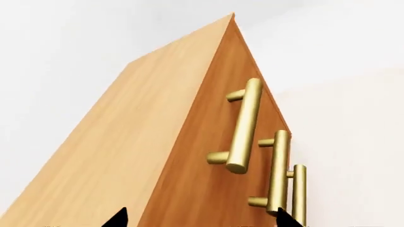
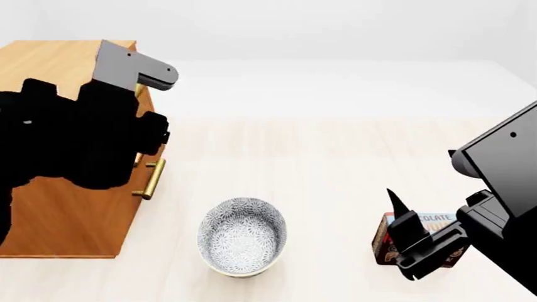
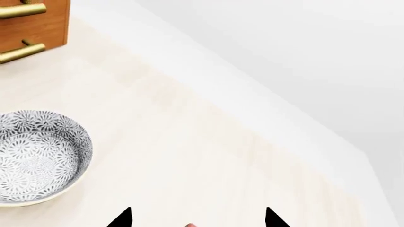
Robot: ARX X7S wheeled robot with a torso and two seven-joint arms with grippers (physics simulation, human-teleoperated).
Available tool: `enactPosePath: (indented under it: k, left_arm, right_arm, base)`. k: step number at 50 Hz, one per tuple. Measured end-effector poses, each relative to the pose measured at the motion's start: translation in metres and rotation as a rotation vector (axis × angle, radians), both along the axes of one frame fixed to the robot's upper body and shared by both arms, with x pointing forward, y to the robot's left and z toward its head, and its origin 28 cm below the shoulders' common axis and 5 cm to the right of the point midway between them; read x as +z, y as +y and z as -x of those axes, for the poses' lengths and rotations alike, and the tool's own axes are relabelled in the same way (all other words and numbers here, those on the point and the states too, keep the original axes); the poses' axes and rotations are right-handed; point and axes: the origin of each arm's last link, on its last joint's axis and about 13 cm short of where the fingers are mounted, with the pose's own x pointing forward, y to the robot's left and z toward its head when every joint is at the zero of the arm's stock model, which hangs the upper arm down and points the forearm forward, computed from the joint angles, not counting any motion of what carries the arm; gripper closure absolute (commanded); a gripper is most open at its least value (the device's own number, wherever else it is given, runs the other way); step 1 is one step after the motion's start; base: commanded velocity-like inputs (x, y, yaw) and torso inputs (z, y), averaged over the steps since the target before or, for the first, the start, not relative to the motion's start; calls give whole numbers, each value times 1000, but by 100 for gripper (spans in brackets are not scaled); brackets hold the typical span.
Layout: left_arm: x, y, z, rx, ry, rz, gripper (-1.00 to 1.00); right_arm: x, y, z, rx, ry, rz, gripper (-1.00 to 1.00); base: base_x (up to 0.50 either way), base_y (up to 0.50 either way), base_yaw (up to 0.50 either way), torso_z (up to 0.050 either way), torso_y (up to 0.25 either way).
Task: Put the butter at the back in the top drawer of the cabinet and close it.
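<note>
Wooden cabinet (image 2: 59, 207) with cylindrical brass handles; patterned round bowl (image 2: 243, 236) nearby.

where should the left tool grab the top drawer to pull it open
Grip the top drawer's brass bar handle at mid-length, coming at the cabinet front. The bar stands off the wood on two posts, leaving a gap for a finger behind it.
</note>
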Motion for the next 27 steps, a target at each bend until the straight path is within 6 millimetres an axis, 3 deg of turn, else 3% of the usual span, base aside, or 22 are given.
enactPosePath:
  k: [10,27]
  left_arm:
    - [4,6,47,-117,-62,112,-100]
    - [-8,19,110,-253,-215,298,-100]
  right_arm:
    - [-2,1,1,9,-8,-17,-100]
    - [-12,9,18,63,-89,-108,-100]
  base:
    - [0,0,0,0,0]
    - [0,0,0,0,0]
